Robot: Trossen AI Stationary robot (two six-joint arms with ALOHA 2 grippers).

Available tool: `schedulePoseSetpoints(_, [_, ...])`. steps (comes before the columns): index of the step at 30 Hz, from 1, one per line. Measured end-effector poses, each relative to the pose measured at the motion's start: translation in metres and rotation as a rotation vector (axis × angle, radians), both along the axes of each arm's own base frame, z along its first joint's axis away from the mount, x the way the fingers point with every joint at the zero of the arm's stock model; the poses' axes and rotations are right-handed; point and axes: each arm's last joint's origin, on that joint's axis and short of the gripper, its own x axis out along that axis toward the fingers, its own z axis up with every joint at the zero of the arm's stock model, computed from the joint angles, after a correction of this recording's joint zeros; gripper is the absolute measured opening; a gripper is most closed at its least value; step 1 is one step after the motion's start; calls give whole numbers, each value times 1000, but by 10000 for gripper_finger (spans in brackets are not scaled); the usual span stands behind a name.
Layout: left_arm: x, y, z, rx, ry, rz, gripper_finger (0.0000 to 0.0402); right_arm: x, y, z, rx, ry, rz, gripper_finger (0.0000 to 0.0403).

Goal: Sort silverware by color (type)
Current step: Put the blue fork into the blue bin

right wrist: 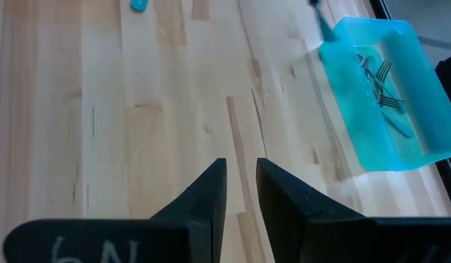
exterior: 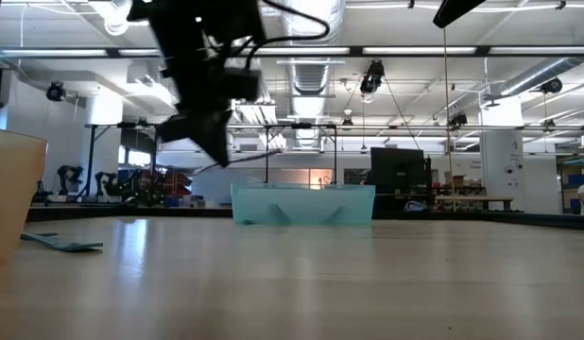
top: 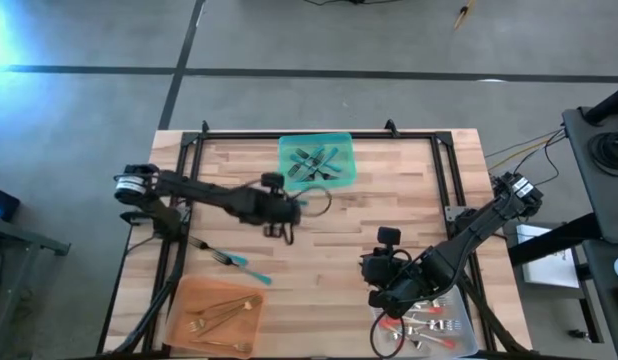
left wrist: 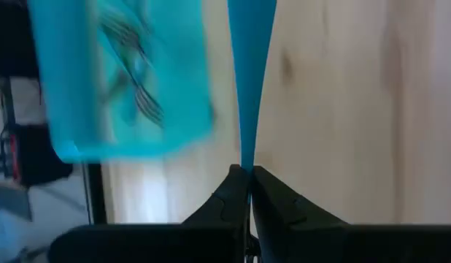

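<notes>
From above, the left gripper [top: 289,215] hangs over the middle of the wood table [top: 389,200], just short of the teal tray [top: 317,162] that lies ahead of it; what it holds is hard to make out here, only a speck of teal at its tip. Behind and below it two teal forks lie on the bare boards, and farther back the orange tray [top: 214,315] holds gold pieces [top: 217,312]. The right gripper [top: 381,297] waits at the near right, its fingers hidden under the arm, beside the clear tray [top: 429,328] with red-handled pieces [top: 421,325], partly covered by that arm. The low view shows the left gripper [exterior: 212,142] raised above the table with the teal tray [exterior: 303,204] beyond it, the orange tray [exterior: 13,194] cut off at the edge, and a workshop with ceiling lights and benches behind; the held piece is lost against the clutter. The left wrist view alone makes the grip plain: the fingers [left wrist: 224,197] are pinched shut on the thin end of a teal handle [left wrist: 250,66], whose far end runs out of frame, with the blurred teal tray [left wrist: 65,131] and its forks [left wrist: 134,69] just beside it. The right wrist view shows the right gripper [right wrist: 241,179] with its fingers a narrow gap apart, holding nothing, the teal tray [right wrist: 357,146] far ahead.
</notes>
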Motion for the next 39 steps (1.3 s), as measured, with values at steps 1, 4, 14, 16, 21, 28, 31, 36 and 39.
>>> schedulePoseSetpoints(1, [5,6,6,2,-29,-4,0,0,0,0,0,-1,1,68])
schedulePoseSetpoints(4, [19,28,22,22,-119,2,0,0,0,0,1,-2,0,68])
schedulePoseSetpoints(14, [38,110,56,-138,-408,-81,0,1,1,1,10,-13,0,68])
schedulePoseSetpoints(16, [39,122,49,-184,-426,-86,0,2,1,1,15,-20,0,68])
schedulePoseSetpoints(21, [51,141,17,-246,-370,-61,0,2,2,1,22,-29,0,68])
schedulePoseSetpoints(28, [78,156,2,-294,-259,-22,0,3,2,2,28,-37,0,68])
schedulePoseSetpoints(31, [89,162,-1,-333,-173,8,0,3,3,2,29,-38,0,68])
schedulePoseSetpoints(36, [102,170,-10,-395,-36,61,0,3,3,2,31,-41,0,68])
schedulePoseSetpoints(39, [108,172,-8,-400,-47,54,0,3,3,2,31,-41,0,68])
